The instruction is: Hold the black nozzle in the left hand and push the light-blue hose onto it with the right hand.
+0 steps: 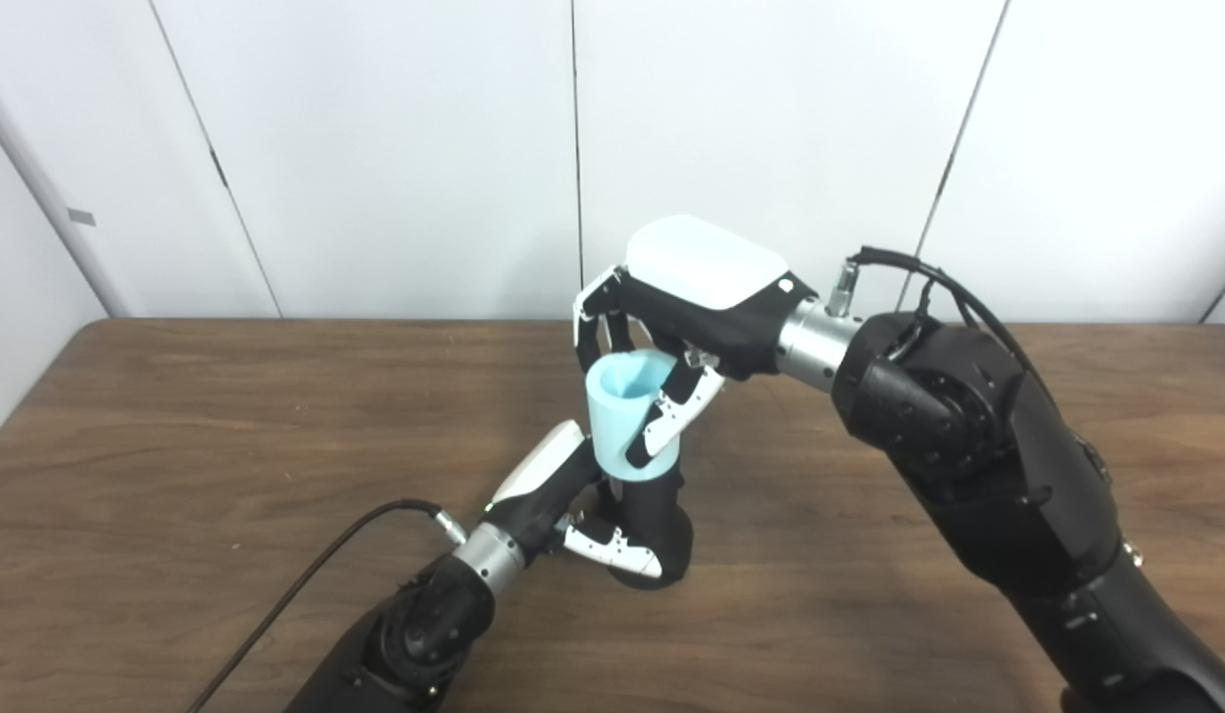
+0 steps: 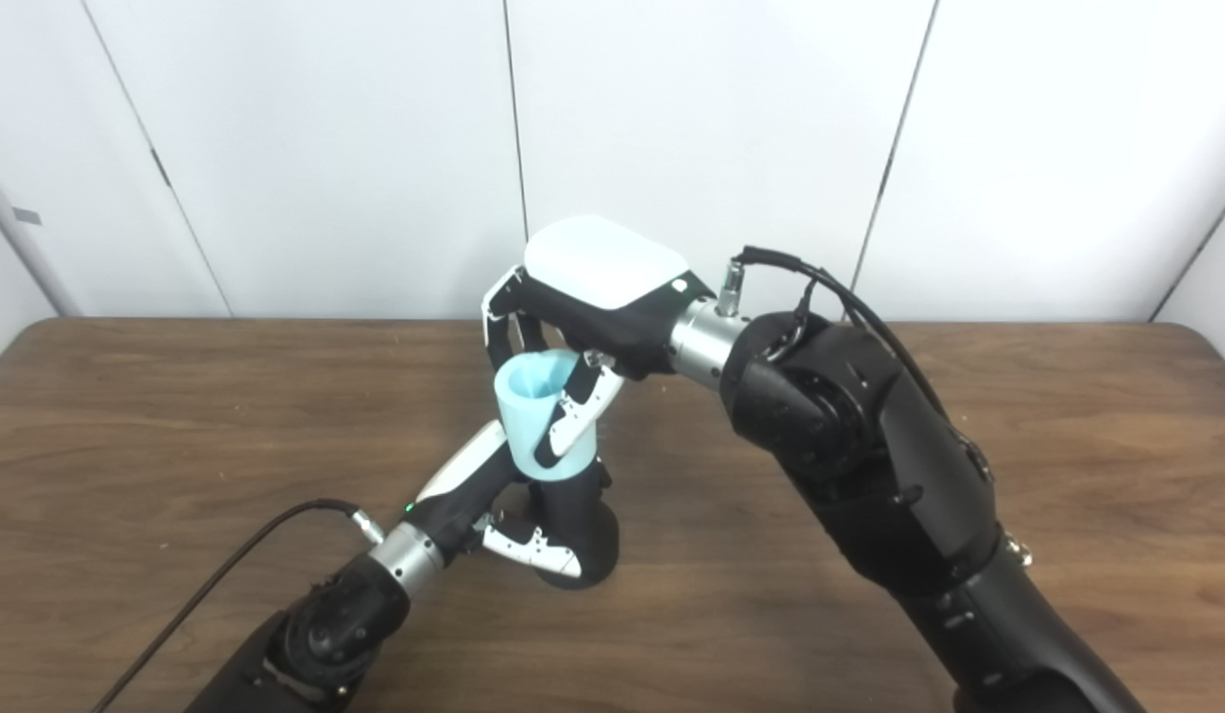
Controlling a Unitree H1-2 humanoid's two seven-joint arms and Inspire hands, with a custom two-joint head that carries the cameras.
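Light-blue plastic hose [image 1: 627,421] sits partly over the upright black nozzle [image 1: 657,520] on the wooden table [image 1: 176,446]; right hand [image 1: 671,327] grips hose, left hand [image 1: 582,505] clasps nozzle. Push step apparently underway; next likely needs straight downward seating.

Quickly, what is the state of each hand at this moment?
Left hand: shut on the black nozzle.
Right hand: shut on the light-blue hose, which sits on top of the nozzle.
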